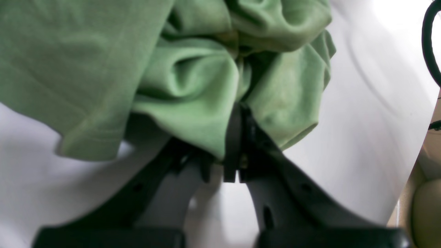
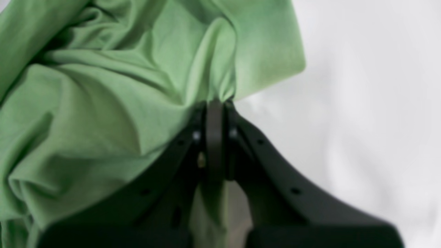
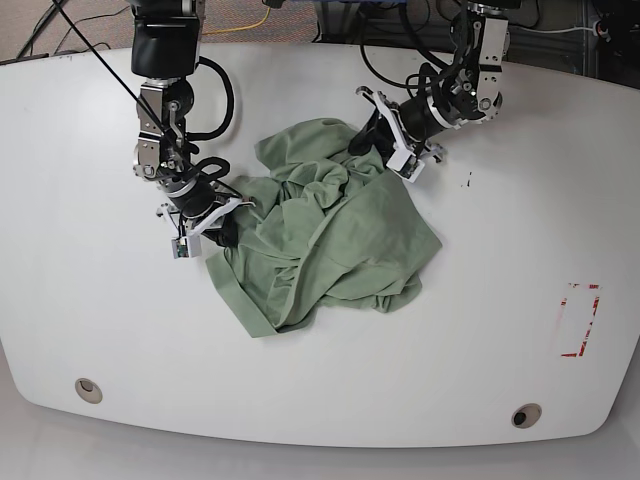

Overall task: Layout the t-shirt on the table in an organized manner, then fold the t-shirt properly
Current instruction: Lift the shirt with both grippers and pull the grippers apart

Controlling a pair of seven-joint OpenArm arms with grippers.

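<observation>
The pale green t-shirt (image 3: 325, 230) lies crumpled in a heap on the middle of the white table (image 3: 120, 330). My left gripper (image 3: 372, 140), on the right of the base view, is shut on a bunched fold at the heap's far edge; the left wrist view shows that t-shirt cloth (image 1: 193, 86) pinched between the black fingers (image 1: 237, 137). My right gripper (image 3: 222, 222) is shut on the shirt's left edge, and the right wrist view shows the fabric (image 2: 103, 103) gathered into its closed gripper (image 2: 215, 106).
A red tape rectangle (image 3: 580, 320) marks the table at the right. Two round grommet holes (image 3: 88, 389) (image 3: 525, 414) sit near the front edge. Black cables (image 3: 215, 95) loop behind both arms at the back.
</observation>
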